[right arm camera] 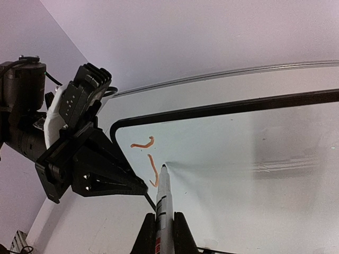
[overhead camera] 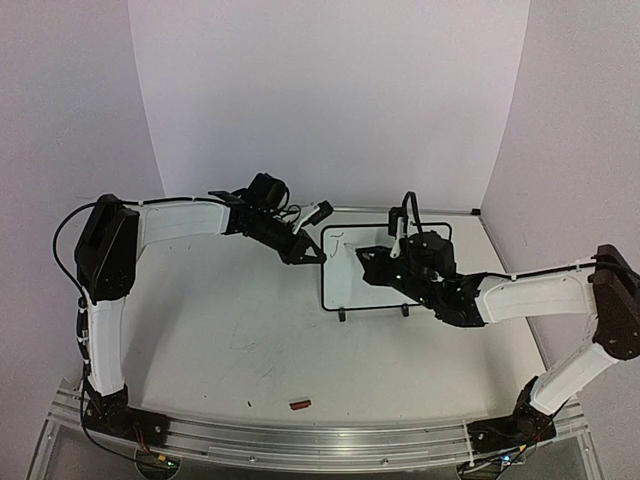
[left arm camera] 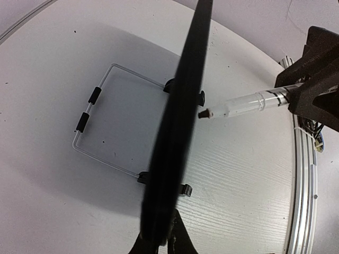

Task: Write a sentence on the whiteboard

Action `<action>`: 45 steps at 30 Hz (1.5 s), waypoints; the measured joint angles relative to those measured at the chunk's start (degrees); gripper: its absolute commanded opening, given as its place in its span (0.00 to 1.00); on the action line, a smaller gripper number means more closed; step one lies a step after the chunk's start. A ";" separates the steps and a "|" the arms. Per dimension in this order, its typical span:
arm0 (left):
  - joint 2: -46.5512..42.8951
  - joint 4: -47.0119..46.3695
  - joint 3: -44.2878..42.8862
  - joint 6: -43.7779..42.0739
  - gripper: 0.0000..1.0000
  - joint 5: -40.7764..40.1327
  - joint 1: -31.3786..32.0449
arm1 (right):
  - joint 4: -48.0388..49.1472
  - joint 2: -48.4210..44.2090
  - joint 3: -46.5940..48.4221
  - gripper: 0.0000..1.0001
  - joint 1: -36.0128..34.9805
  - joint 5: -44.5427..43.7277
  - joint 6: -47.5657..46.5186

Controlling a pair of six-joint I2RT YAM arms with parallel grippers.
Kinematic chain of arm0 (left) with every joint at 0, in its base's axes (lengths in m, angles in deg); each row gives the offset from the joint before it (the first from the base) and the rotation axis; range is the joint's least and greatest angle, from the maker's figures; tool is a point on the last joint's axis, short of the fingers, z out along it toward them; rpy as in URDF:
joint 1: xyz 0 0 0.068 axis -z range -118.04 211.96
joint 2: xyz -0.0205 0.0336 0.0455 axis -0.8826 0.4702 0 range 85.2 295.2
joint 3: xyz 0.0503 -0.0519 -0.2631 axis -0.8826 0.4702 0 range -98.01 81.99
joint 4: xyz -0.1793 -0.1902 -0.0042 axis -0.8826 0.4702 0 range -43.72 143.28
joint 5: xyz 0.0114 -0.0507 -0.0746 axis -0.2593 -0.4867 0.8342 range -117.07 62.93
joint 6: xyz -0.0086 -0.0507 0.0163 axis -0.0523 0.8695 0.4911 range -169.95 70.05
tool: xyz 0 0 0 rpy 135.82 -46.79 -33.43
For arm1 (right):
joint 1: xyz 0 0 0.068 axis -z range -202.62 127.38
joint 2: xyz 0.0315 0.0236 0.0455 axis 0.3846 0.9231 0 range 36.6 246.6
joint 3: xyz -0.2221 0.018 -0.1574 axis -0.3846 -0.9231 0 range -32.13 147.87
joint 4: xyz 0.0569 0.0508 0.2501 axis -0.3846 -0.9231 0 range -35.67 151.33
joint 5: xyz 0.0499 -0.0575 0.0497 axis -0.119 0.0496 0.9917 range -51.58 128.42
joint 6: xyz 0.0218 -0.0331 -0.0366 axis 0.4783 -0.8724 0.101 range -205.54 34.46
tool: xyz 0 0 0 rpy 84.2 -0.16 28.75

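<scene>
Wht table (overhead camera: pixel 220 330), whiteboard (overhead camera: pixel 342 275) upright, marker (right arm camera: pixel 163 200) tip touching

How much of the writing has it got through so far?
Barely begun. Done: two strokes near a top corner of the whiteboard. In hand: the left gripper clamps the board's edge, the right gripper presses the marker tip there. Left: nearly the whole sentence.

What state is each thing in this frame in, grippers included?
Small white rectangular whiteboard with black border: upright on its feet, left edge clamped.
Handwritten sentence: barely begun, two short strokes only.
White-barrelled marker: uncapped, tip at the board.
Left gripper: shut on the whiteboard's edge.
Right gripper: shut on the marker.
Small reddish-brown piece: lying loose on the table.
</scene>
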 measured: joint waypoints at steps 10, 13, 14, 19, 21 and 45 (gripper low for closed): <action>0.00 -0.02 0.00 0.00 0.00 -0.02 0.00 | 0.10 0.50 0.11 0.00 0.27 -0.59 0.00; 0.00 -0.02 0.00 0.02 0.00 -0.05 0.00 | 0.11 1.09 0.46 0.00 0.27 -0.35 -0.02; 0.00 -0.03 0.00 0.03 0.00 -0.06 0.00 | 0.13 1.22 0.54 0.00 0.27 -0.21 -0.02; 0.00 -0.04 0.00 0.04 0.00 -0.08 0.00 | 0.34 1.92 0.76 0.00 0.27 0.80 -0.04; 0.00 -0.04 0.00 0.04 0.00 -0.09 0.00 | 0.38 2.05 0.76 0.00 0.27 0.96 -0.02; 0.00 -0.07 0.00 0.17 0.00 -0.13 0.00 | -0.86 2.21 0.59 0.00 0.21 0.56 1.05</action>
